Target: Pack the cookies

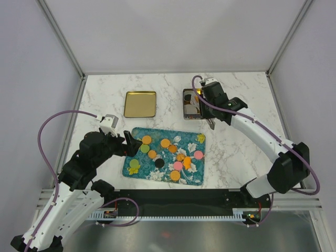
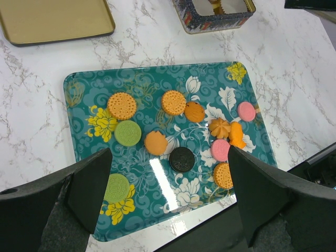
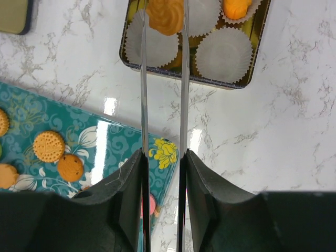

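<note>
Several cookies (image 2: 122, 105) in orange, green, pink and black lie on a teal flowered tray (image 2: 79, 86), which also shows in the top view (image 1: 137, 170). My left gripper (image 2: 168, 152) hangs open over the tray's left edge, with nothing between its fingers. My right gripper (image 1: 197, 106) reaches over the open tin (image 3: 220, 84). Its long thin blades are shut on an orange flower-shaped cookie (image 3: 164, 16) above a white paper cup (image 3: 157, 50). Another orange cookie (image 3: 236, 8) sits in a cup at the tin's far side.
The tin's gold lid (image 1: 140, 104) lies flat on the marble table (image 1: 236, 152), left of the tin (image 1: 190, 107) and behind the tray. An empty paper cup (image 3: 224, 55) sits in the tin's near right corner. Frame posts stand at the table's back corners.
</note>
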{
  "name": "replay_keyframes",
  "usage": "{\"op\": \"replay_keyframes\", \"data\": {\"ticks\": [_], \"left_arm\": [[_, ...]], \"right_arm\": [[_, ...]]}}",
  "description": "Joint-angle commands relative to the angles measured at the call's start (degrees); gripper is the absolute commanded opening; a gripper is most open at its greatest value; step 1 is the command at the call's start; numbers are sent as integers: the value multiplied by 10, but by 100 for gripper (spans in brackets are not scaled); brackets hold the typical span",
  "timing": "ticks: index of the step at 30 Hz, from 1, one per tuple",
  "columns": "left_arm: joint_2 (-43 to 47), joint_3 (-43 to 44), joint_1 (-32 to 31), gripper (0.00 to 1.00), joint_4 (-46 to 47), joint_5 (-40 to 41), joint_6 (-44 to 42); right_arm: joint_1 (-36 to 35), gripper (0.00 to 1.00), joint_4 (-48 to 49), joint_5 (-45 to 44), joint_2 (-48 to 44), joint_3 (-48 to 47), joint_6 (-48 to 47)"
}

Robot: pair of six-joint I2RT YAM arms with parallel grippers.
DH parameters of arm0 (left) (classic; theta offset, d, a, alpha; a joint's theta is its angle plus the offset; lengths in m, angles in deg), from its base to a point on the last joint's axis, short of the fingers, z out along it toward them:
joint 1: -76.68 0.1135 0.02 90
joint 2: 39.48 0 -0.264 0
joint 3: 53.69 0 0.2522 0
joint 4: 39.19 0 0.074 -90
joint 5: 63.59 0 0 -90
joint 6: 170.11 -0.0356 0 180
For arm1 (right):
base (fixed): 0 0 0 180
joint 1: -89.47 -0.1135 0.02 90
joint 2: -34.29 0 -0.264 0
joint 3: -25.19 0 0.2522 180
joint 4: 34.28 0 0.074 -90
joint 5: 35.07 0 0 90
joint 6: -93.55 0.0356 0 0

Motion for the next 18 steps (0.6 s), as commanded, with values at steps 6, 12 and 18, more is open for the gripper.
{"op": "replay_keyframes", "data": {"ticks": [6,12,18], "left_arm": [[0,1,-3,100,7,8,-10],[0,2,-3,100,7,9,-10],[-2,1,-4,100,6,10,-10]], "right_arm": [[35,42,30,15,86,-53,-13],[49,42,43,15,118,-64,-13],[59,42,51,15,130,-64,-14]]}}
